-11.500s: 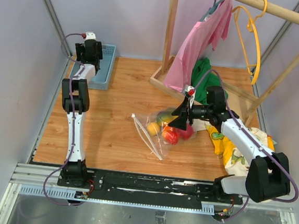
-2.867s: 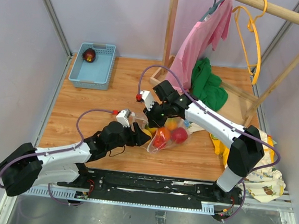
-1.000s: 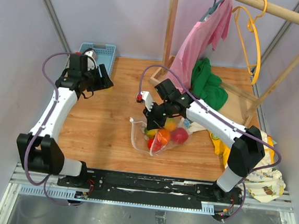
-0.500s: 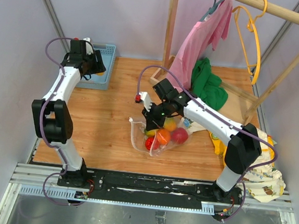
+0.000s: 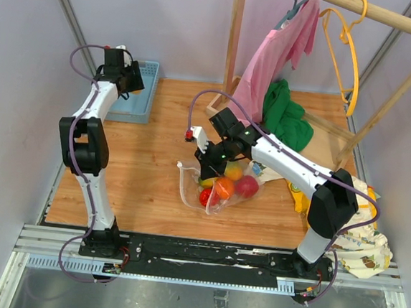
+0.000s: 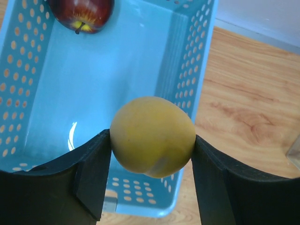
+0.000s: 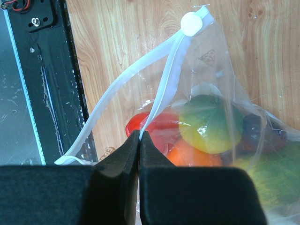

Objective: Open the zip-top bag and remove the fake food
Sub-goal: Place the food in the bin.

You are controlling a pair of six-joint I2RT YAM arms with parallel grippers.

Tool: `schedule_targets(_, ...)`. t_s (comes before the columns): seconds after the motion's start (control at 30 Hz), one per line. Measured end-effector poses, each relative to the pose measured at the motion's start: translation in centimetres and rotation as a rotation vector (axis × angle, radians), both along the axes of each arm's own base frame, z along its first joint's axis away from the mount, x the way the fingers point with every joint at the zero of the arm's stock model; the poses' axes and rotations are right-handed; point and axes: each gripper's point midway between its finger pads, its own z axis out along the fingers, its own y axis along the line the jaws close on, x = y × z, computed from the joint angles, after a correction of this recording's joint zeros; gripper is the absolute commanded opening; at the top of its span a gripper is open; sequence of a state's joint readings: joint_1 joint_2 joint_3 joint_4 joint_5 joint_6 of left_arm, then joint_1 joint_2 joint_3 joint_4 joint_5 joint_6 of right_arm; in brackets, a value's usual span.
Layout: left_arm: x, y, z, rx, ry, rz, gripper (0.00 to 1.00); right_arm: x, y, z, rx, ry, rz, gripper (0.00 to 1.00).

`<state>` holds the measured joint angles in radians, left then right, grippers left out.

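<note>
**Top external.** Zip-top bag [image 5: 200, 194]: lies flat on the wooden table [image 5: 152, 185], mid-table, its long axis roughly left to right, with the white zip edge at the left and near side and the body reaching right. Clear plastic, mouth gaping. Fake food [image 5: 226, 185] inside: red, orange, yellow and green pieces bunched together. Right gripper [image 5: 209, 163]: down at the bag's far-left edge. Left gripper [image 5: 124, 77]: over the blue basket [image 5: 146, 88] at the far-left corner, well apart from the bag.

**Left wrist.** Left gripper [image 6: 152, 157]: jaws wide, clamped on a round yellow fruit [image 6: 152, 136] above the basket's near right corner. Red apple [image 6: 82, 14]: lies in the far end of the basket.

**Right wrist.** Right gripper [image 7: 139, 140]: jaws narrow, pinching one track of the zip strip [image 7: 164, 91]. The strip runs from the round white slider [image 7: 191, 24] at top right down to lower left, its two tracks parted. Behind the film: red, orange, yellow-green and dark purple pieces.
</note>
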<state>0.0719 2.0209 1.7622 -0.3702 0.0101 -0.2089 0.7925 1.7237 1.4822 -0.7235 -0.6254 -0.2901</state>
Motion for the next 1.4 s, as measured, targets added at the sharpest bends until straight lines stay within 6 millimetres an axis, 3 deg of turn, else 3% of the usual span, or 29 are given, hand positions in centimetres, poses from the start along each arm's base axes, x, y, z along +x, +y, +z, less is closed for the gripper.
schedule_targets(0.47, 5.3, 0.9, -4.0, 0.023, -0.067, 0.015, 0.0, -0.3, 0.2, -0.2, 0.006, 0.021, 0.01, 0.01)
schedule_targets(1.4, 13.1, 3.1, -6.9, 0.166, -0.208, 0.001, 0.0, -0.3, 0.8, -1.4, 0.018, 0.11, 0.022, 0.01)
